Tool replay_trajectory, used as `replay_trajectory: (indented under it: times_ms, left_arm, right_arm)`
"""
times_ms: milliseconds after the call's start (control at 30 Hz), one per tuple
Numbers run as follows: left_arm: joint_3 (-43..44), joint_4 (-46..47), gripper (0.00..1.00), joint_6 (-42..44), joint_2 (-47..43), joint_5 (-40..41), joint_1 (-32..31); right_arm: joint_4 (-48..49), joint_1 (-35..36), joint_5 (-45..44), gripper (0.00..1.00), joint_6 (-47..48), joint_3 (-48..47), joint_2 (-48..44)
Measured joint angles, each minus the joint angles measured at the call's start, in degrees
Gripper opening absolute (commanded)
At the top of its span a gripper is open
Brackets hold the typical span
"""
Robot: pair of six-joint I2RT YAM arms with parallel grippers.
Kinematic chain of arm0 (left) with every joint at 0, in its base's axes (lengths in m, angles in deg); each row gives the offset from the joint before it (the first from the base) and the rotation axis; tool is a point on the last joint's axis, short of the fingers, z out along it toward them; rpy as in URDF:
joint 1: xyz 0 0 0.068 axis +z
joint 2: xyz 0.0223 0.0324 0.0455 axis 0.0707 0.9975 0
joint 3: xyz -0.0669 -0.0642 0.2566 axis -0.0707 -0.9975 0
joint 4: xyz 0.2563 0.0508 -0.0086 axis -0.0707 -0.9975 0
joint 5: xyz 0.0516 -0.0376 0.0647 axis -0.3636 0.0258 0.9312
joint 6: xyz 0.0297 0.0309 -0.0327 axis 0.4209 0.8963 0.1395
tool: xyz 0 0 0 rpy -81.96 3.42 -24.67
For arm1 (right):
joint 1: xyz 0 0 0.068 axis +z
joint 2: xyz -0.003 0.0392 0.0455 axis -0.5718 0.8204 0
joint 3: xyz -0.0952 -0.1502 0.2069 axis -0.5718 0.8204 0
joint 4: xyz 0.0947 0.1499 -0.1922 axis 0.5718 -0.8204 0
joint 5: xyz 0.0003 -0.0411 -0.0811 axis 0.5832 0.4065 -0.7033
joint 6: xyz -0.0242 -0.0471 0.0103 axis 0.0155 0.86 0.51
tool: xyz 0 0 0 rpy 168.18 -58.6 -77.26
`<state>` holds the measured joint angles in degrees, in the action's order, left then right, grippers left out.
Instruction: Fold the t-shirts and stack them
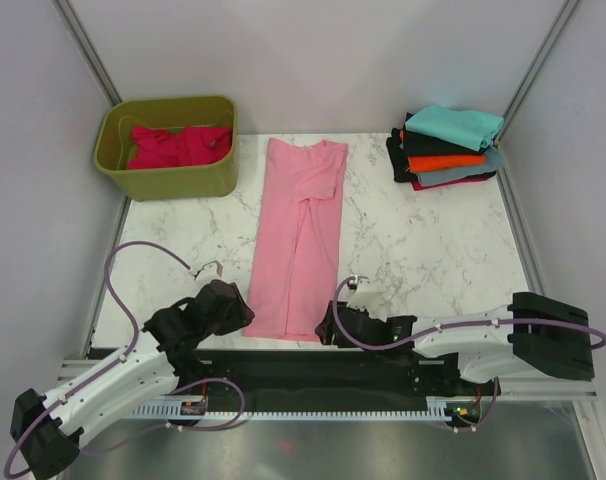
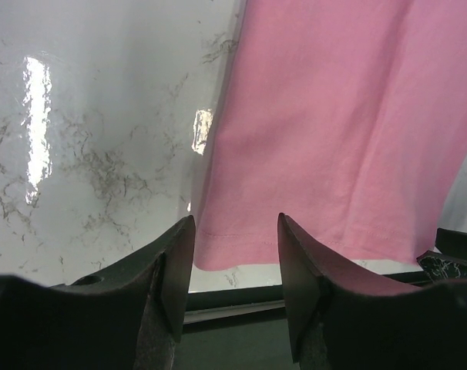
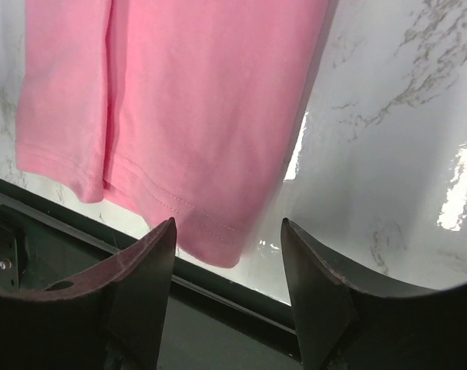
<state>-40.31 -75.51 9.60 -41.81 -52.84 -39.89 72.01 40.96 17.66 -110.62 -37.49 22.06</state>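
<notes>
The light pink t-shirt [image 1: 298,235] lies flat on the marble table, folded lengthwise into a long strip, hem towards me. My left gripper [image 1: 245,312] is open at the hem's left corner [image 2: 218,258]; the hem edge lies just beyond its fingertips [image 2: 179,254]. My right gripper [image 1: 323,325] is open at the hem's right corner [image 3: 214,243]. Neither holds cloth. A crimson t-shirt [image 1: 178,146] lies crumpled in the tub. Folded teal [image 1: 455,124], black [image 1: 423,146], orange [image 1: 445,161] and grey-blue [image 1: 461,174] shirts are stacked at the back right.
An olive-green plastic tub [image 1: 168,178] stands at the back left. The table's near edge and a black rail [image 1: 303,368] run just below both grippers. White walls enclose the table [image 1: 413,240] on three sides.
</notes>
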Motion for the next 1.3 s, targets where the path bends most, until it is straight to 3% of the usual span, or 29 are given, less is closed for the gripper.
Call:
replay_trajectory:
  times_ms: [200,300,400,433,533,667,933,1300]
  left_arm:
    - [-0.13,0.0,0.54,0.0,-0.68,-0.2,0.0]
    - [-0.26,0.04,0.54,0.0,-0.79,-0.24,0.0]
    - [-0.59,0.22,0.54,-0.02,-0.87,-0.31,0.0]
    - [-0.66,0.24,0.53,-0.02,-0.9,-0.35,0.0]
    - [-0.85,0.44,0.5,-0.07,-1.25,-1.09,0.0]
    - [-1.6,0.74,0.49,-0.61,-1.99,-2.16,-0.09]
    - [-3.65,1.99,0.47,-1.86,-1.9,-5.92,-0.83]
    - [-7.04,6.45,0.47,-2.93,-1.49,-11.32,-2.32]
  right_arm:
    - [5.46,0.0,1.6,0.59,-1.01,2.84,0.0]
    - [7.39,-0.09,2.36,0.51,-1.55,3.21,0.83]
    - [9.92,-0.11,3.23,0.38,-2.23,3.3,2.89]
    - [10.6,-0.11,3.37,0.27,-2.51,3.32,3.37]
    - [11.54,-0.2,4.09,0.11,-3.43,4.2,3.87]
    - [9.4,-0.26,3.72,0.0,-4.48,6.14,0.7]
    - [1.99,-0.28,1.95,0.0,-5.88,9.81,-8.31]
    - [2.36,-0.31,0.96,0.0,-6.38,8.98,-6.64]
